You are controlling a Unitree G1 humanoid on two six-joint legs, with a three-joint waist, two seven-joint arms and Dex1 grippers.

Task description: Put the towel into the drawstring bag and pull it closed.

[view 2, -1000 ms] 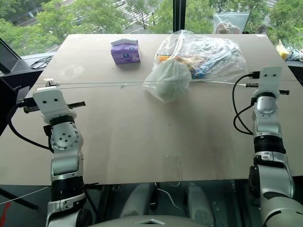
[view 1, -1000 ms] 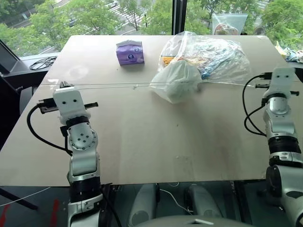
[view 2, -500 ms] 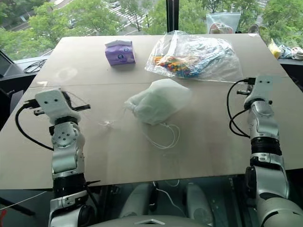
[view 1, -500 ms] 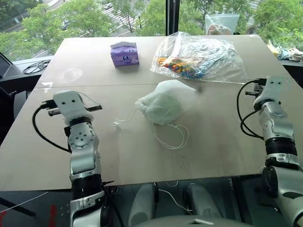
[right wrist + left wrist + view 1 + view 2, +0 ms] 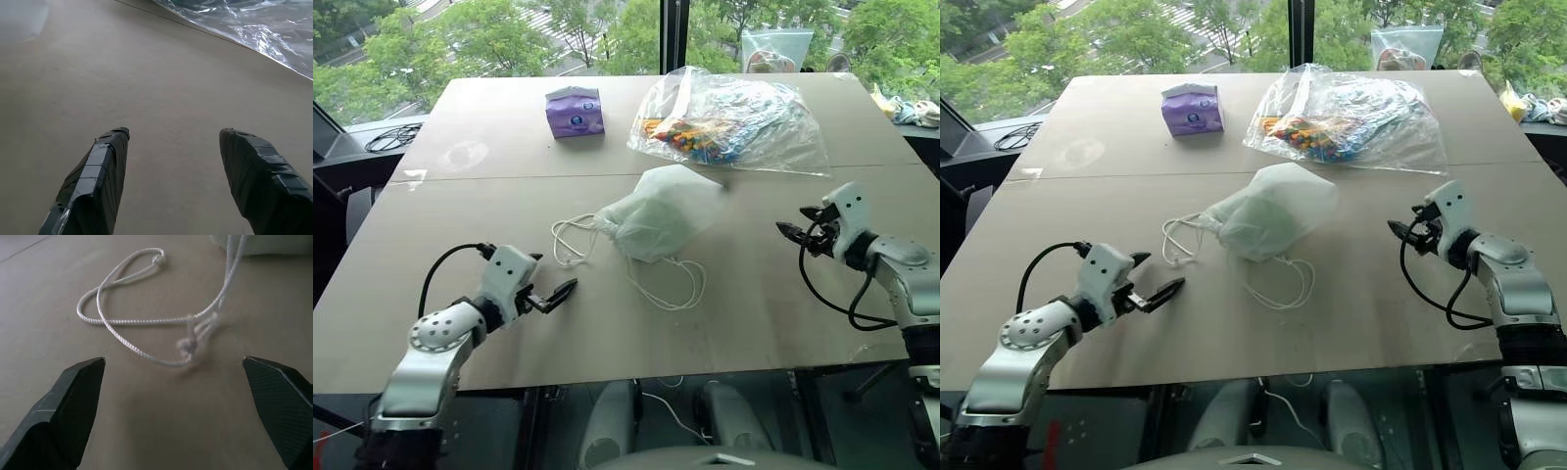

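The left gripper (image 5: 173,363) stands with its two black fingers (image 5: 63,406) spread wide apart over the tan table (image 5: 146,421). Between and beyond them a white cord (image 5: 127,322) lies in loose loops with a knot near the middle, running up to the drawstring bag (image 5: 264,245) at the edge.

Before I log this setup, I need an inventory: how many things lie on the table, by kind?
Drawstring bag with greenish contents: 1
Big clear plastic bag of colourful items: 1
Purple tissue packet: 1
Total: 3
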